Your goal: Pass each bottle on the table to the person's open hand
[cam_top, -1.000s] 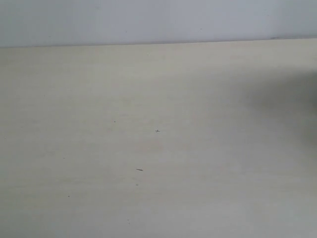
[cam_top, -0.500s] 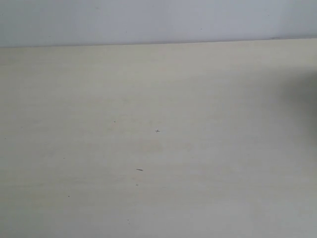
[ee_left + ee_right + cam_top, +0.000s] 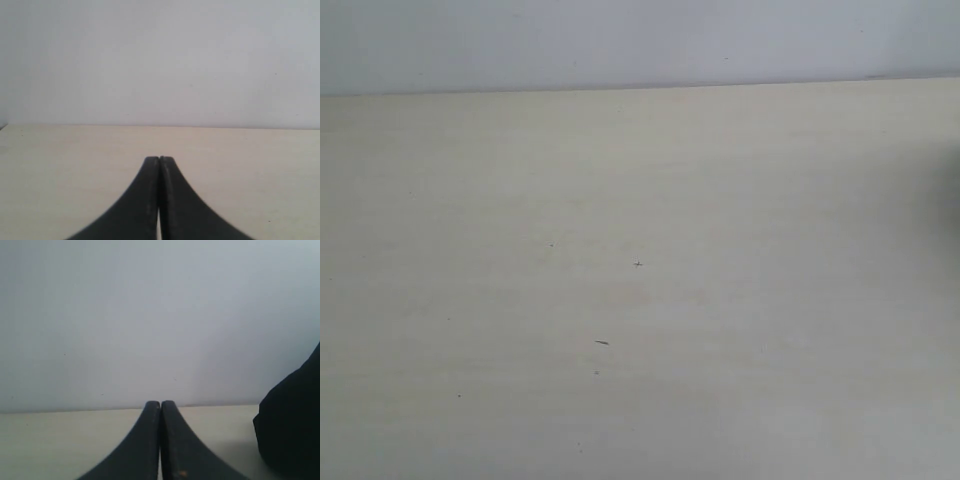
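Observation:
No bottles and no person's hand show in any view. The cream table (image 3: 640, 300) fills the exterior view, bare but for a few tiny dark specks; neither arm appears there. In the left wrist view my left gripper (image 3: 159, 159) is shut, its black fingers pressed together over the tabletop (image 3: 60, 165) with nothing between them. My right gripper (image 3: 160, 403) is likewise shut on nothing, well above the table (image 3: 50, 440) and pointing at the pale wall.
A large dark shape (image 3: 292, 425) stands at the edge of the right wrist view, close beside the right gripper; I cannot tell what it is. A dim shadow lies at the exterior view's right edge (image 3: 950, 200). A plain pale wall (image 3: 620, 40) backs the table's far edge.
The shadow at the right edge of the exterior view has shrunk back toward the right. My right gripper has come down a little and turned.

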### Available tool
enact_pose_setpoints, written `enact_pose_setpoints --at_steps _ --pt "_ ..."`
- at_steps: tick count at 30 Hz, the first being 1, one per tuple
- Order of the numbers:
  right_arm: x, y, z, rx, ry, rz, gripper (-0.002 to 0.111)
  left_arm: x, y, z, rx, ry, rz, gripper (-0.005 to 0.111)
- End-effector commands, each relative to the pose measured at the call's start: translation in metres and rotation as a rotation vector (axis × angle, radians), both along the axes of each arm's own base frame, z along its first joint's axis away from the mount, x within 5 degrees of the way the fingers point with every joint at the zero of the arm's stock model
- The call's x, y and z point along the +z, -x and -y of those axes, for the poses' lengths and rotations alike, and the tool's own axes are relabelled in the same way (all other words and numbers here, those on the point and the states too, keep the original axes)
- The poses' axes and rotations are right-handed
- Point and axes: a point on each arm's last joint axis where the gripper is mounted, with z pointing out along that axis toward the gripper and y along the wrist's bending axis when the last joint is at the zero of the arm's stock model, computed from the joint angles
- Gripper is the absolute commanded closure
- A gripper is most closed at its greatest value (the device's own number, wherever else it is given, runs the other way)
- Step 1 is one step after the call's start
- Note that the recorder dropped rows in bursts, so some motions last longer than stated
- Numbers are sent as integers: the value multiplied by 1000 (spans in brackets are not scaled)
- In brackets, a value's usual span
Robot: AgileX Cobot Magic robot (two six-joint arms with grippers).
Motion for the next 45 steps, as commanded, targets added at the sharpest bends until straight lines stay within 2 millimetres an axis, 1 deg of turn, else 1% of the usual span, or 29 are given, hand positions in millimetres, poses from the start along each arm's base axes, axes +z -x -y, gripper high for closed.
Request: enact_pose_setpoints --at_steps 1,7,11,14,16,23,45 --pt "-10 1 1 -12 -18 -79 108 1 1 0 -3 1 12 107" --pt "-10 1 1 -12 -22 -88 108 1 1 0 -3 1 12 107" --pt "-15 1 1 -14 -32 -140 108 1 1 0 -3 1 12 107" --pt "-15 1 1 -12 -124 -135 108 1 1 0 -3 1 12 107" --pt "-15 1 1 -11 -152 -134 108 1 1 0 -3 1 12 107" --pt "-15 1 1 -17 -112 -135 108 1 1 0 -3 1 12 107" --pt "-15 1 1 -15 -128 -133 108 1 1 0 -3 1 12 107"
